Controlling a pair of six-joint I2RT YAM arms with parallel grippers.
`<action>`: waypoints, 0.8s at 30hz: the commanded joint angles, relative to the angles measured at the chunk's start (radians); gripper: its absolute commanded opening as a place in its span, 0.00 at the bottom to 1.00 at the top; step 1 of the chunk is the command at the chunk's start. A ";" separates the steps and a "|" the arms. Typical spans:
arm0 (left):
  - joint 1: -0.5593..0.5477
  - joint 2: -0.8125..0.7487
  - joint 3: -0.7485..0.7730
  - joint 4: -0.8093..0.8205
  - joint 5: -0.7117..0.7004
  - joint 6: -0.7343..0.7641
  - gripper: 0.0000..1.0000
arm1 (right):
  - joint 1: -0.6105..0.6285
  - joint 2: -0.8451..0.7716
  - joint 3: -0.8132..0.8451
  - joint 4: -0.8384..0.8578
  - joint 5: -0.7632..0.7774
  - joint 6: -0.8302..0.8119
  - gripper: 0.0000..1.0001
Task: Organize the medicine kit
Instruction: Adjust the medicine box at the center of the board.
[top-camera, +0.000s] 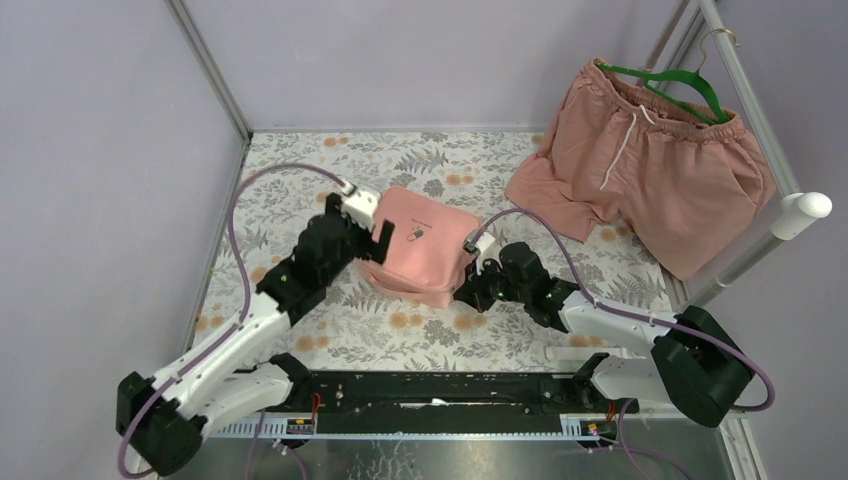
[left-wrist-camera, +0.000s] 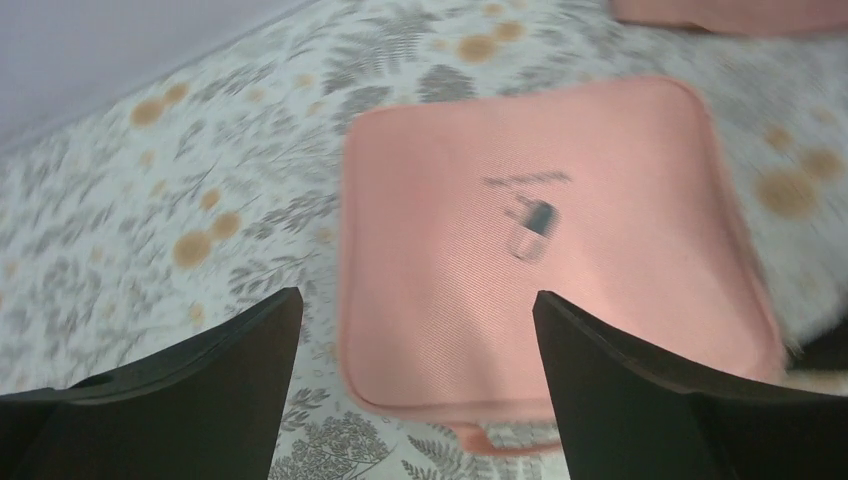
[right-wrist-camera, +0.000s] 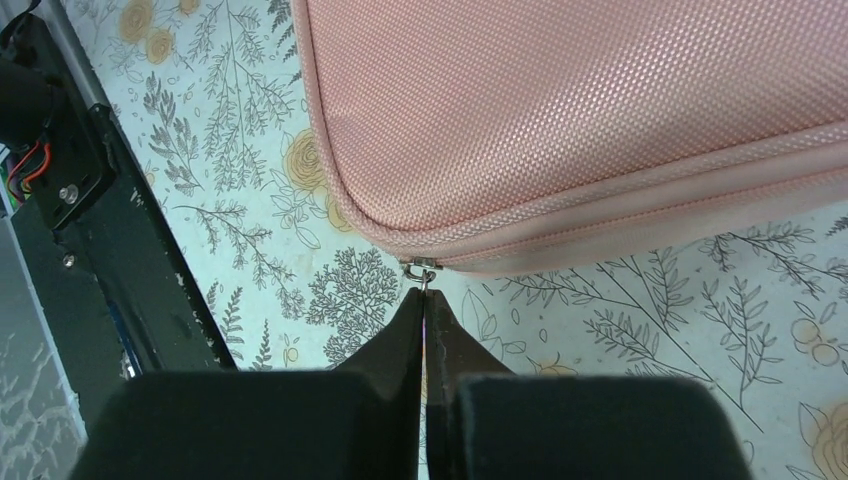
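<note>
Both ends of the kit (top-camera: 420, 245) are attended on the desk (top-camera: 430, 160). Left end effector (left-wrist-camera: 415, 298) open, kit just ahead. Right end effector (right-wrist-camera: 425, 300) pinches the zip pull (right-wrist-camera: 421, 268). Unbraced, the kit may slide when tugged.

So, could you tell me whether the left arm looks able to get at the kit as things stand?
Probably yes: the left end effector hangs open over the kit, with nothing between. The right end effector, shut on the zip pull, sits at its other side.
</note>
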 joint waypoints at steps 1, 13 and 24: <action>0.189 0.179 0.161 -0.093 -0.041 -0.361 0.94 | -0.017 -0.054 -0.024 -0.010 0.021 0.015 0.00; 0.498 0.616 0.324 -0.080 0.389 -0.536 0.94 | -0.031 -0.057 -0.045 0.030 0.020 0.059 0.00; 0.508 0.730 0.358 -0.139 0.542 -0.541 0.57 | -0.039 -0.070 -0.042 0.017 0.041 0.049 0.00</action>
